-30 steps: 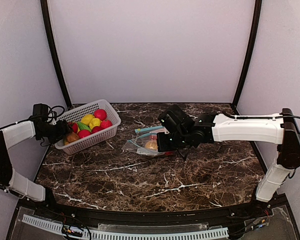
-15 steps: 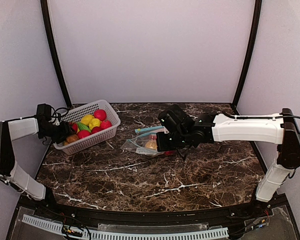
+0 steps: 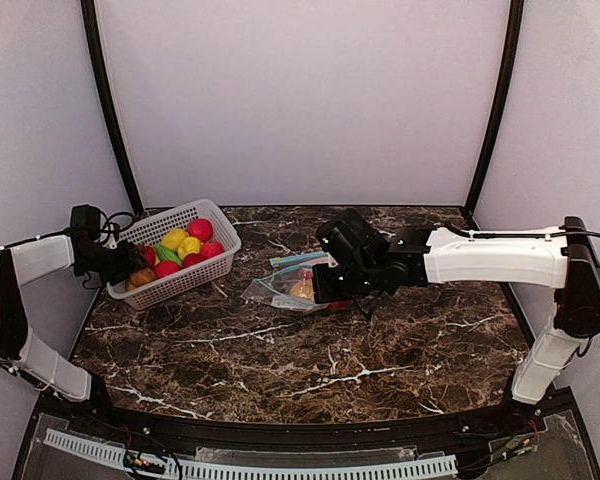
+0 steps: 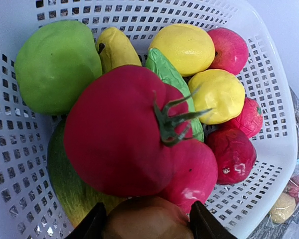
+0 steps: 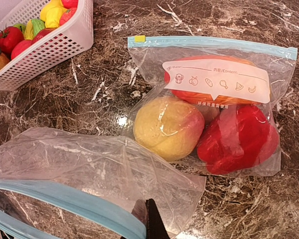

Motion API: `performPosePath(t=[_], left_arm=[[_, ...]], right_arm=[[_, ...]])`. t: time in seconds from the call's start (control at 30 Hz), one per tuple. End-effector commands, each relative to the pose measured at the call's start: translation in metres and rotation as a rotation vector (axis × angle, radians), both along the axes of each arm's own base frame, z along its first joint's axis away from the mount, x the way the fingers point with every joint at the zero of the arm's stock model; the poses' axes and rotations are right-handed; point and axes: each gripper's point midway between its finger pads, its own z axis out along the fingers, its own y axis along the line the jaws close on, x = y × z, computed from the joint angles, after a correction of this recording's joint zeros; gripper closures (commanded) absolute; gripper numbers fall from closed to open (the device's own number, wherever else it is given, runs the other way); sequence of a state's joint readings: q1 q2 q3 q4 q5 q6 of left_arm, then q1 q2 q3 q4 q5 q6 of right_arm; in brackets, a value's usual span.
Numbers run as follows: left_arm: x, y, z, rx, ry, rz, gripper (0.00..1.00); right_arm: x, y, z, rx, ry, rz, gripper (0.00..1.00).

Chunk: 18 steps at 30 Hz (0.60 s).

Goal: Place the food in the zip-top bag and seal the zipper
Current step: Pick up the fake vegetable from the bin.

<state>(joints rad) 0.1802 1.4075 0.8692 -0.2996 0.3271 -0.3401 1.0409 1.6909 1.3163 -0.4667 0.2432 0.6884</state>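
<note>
The food lies heaped in a white lattice basket: a big red tomato, a green fruit, yellow lemons and red pieces. My left gripper reaches into the basket's near end, with its fingers pressed on both sides of a brown fruit. An empty zip-top bag with a blue zipper lies on the marble. My right gripper is shut on that bag's edge beside the zipper. In the top view the right gripper hovers at mid table.
A second zip-top bag with a white printed label lies just beyond and holds a yellow apple, a red pepper and an orange piece. The basket stands to the left of both bags, near the left wall.
My left gripper's jaws have narrowed onto the brown fruit, and the left wrist has shifted slightly at the basket. The right arm and both bags have not moved.
</note>
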Motion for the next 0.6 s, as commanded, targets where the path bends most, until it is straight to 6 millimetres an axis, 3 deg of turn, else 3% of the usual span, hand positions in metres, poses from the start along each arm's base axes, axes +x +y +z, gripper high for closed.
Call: performPosePath(t=[0.0,0.13,0.3,0.4,0.57], left_arm=[[-0.003,0.001,0.048,0.042,-0.105,-0.006,0.56],[-0.008,-0.006,0.089,0.053,-0.228,-0.036,0.57],[-0.03,-0.024,0.139,0.12,-0.354,-0.057,0.59],[-0.044,-0.067,0.172,0.064,-0.468,-0.145,0.59],[-0.067,-0.135,0.203,-0.041,-0.55,-0.308,0.59]], right_arm=[[0.0,0.005,0.01,0.027,-0.025,0.009,1.0],[0.0,0.005,0.012,0.029,-0.027,0.01,1.0],[0.0,0.006,0.012,0.03,-0.029,0.011,1.0],[0.001,0.008,0.012,0.028,-0.03,0.017,1.0],[0.002,0.011,0.016,0.03,-0.031,0.027,1.0]])
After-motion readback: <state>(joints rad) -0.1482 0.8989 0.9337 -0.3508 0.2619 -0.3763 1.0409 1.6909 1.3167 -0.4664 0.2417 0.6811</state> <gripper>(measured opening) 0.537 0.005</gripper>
